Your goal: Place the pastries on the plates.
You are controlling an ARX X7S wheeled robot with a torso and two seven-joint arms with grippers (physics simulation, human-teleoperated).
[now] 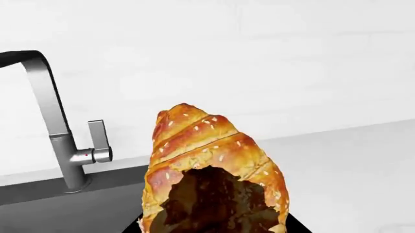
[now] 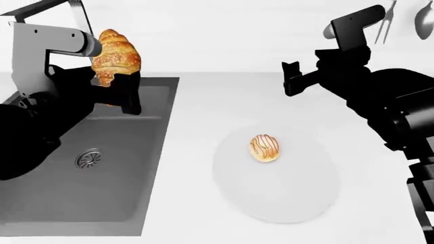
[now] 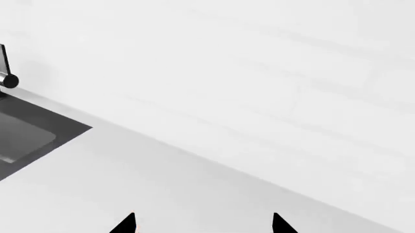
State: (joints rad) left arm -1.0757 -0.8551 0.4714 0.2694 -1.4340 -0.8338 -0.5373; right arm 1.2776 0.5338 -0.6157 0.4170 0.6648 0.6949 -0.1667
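My left gripper (image 2: 109,84) is shut on the golden-brown ridged croissant (image 2: 115,53) and holds it upright in the air above the back of the sink. In the left wrist view the croissant (image 1: 207,160) fills the space between the jaws of the gripper (image 1: 217,228). The round tan bun (image 2: 265,147) with dark stripes lies on a white plate (image 2: 285,195) on the counter right of the sink. Only this one plate shows. My right gripper (image 2: 291,76) is open and empty, raised above the counter behind the plate; its own view shows the gripper (image 3: 203,223) over bare counter.
A dark grey sink (image 2: 40,203) with a drain (image 2: 89,158) takes up the left side. A metal faucet (image 1: 58,126) stands at its back by the white wall. A fork and a spoon (image 2: 386,20) hang at the top right.
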